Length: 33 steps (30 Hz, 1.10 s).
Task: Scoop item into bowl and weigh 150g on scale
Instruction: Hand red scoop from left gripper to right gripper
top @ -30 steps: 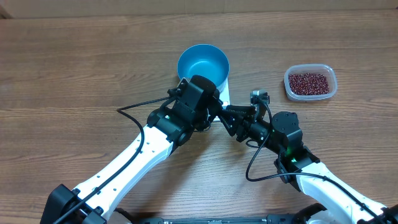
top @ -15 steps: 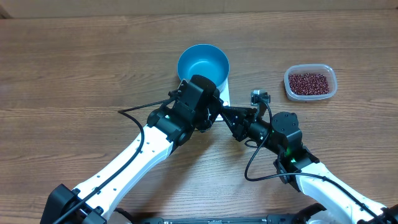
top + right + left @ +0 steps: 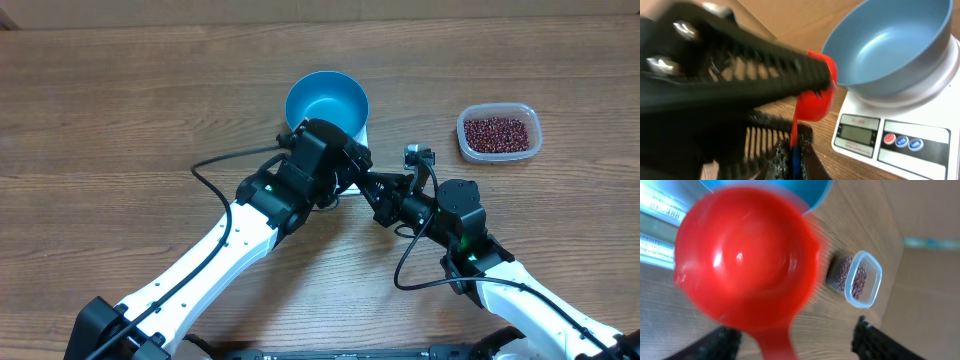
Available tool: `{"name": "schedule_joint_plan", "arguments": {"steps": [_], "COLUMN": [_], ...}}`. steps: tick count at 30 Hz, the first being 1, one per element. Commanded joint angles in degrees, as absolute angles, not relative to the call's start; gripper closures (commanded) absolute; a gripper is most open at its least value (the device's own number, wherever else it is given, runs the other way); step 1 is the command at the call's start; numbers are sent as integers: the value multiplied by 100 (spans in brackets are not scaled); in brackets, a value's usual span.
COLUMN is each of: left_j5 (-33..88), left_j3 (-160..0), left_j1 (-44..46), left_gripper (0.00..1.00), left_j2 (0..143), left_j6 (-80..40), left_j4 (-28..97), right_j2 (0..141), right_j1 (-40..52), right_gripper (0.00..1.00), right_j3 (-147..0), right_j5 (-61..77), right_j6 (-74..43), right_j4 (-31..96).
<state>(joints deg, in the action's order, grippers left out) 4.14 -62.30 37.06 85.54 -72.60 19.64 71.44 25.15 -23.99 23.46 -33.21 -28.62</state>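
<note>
A red scoop (image 3: pixel 745 255) fills the left wrist view, blurred, its handle hanging down between the fingers of my left gripper (image 3: pixel 796 331). Those fingers stand wide open, clear of the handle. My right gripper (image 3: pixel 796 150) is shut on the scoop's handle (image 3: pixel 796 127), and the red cup (image 3: pixel 815 105) stands just above it. The empty blue bowl (image 3: pixel 326 103) sits on the white scale (image 3: pixel 890 137), right behind both grippers. The dark red-brown beans (image 3: pixel 497 132) lie in a clear tub (image 3: pixel 465 145) at the right. From overhead my left gripper (image 3: pixel 350 168) and right gripper (image 3: pixel 376 190) meet in front of the scale.
The scale's display and three buttons (image 3: pixel 900 141) face the right wrist camera. Black cables (image 3: pixel 215 165) loop beside both arms. Bare wooden table (image 3: pixel 120 120) stretches to the left and between the bowl and the bean tub.
My left gripper has opened and let go of the red scoop. My right gripper has shut on the scoop's handle. Both arms have stayed nearly in place.
</note>
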Motion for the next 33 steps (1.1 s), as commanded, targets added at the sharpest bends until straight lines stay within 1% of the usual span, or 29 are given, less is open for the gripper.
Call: {"name": "schedule_joint_plan", "arguments": {"steps": [1, 4, 5, 7, 12, 18, 23, 26, 30, 33], "left_j5": [366, 364, 360, 360, 353, -10, -489, -510, -510, -508], "left_j3": [-6399, -6420, -6423, -6423, -6423, -6423, -6423, -6423, -6423, -6423], "left_j1": [3551, 3487, 3487, 3489, 3489, 3489, 3489, 3489, 3489, 3496], "left_gripper": [16, 11, 7, 3, 0, 0, 0, 0, 0, 0], "left_j2": [8162, 7861, 7666, 7452, 7109, 7081, 7083, 7102, 7238, 7461], "left_j6": [-5846, -5179, -4646, -3997, -2884, -2322, -2043, -1872, -1750, -1752], "left_j4": [1909, 1763, 1660, 1599, 1715, 2051, 2340, 2482, 2694, 2783], "right_j2": [6796, 6495, 6309, 6060, 5439, 4713, 4357, 4324, 4324, 4342], "right_j1": [2502, 2502, 2499, 2499, 2499, 2499, 2499, 2499, 2499, 2499], "right_gripper": [96, 96, 96, 96, 96, 96, 96, 96, 96, 96], "right_j3": [-2558, -2558, -2558, -2558, -2561, -2794, -3395, -3785, -3951, -3951], "right_j5": [2357, 2290, 2233, 2123, 1592, 692, 16, -403, -513, -676], "right_j6": [-3295, -3273, -3269, -3251, -3140, -2941, -2644, -2499, -2119, -2069], "right_j4": [-2711, -2453, -2300, -2075, -1347, 58, 1437, 2099, 2265, 2292]}}
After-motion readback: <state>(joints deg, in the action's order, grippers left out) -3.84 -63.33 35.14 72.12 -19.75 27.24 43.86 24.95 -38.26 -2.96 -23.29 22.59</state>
